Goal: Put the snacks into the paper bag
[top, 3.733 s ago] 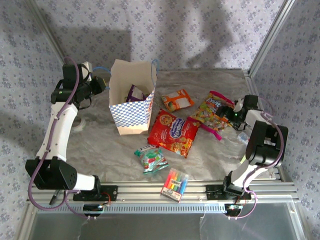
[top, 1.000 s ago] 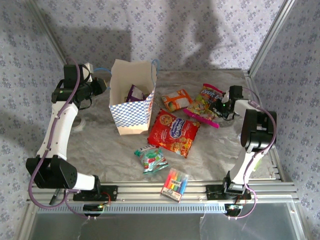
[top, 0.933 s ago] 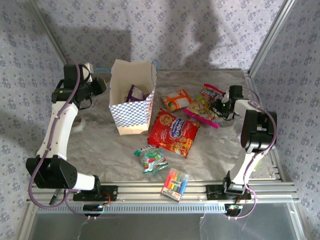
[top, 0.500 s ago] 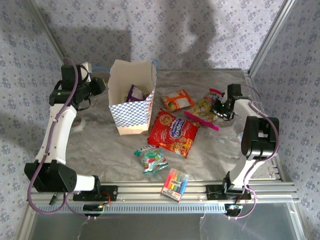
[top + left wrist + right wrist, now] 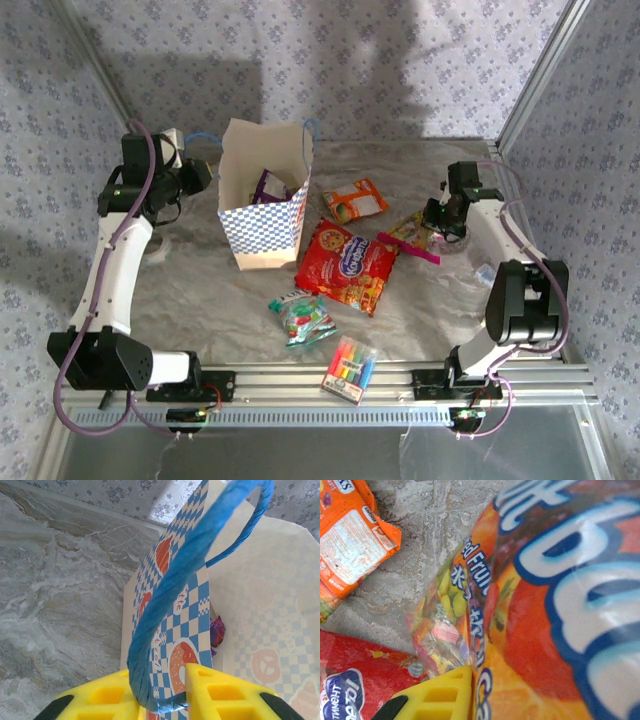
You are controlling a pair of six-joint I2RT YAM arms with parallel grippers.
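Grey marbled tabletop (image 5: 200, 290) carries, nearer than the upright tan kraft paper bag (image 5: 262, 215) with blue-white checkered band and to its right, a green-red packet (image 5: 303, 318) and a large red cookie bag (image 5: 347, 264). Further right of the bag, the right hand (image 5: 439, 214) is clenched on the pink-edged candy bag (image 5: 408, 232); at the bag's left, the left hand (image 5: 203, 174) pinches its blue cord handle (image 5: 190, 565), a purple packet (image 5: 268, 186) inside.
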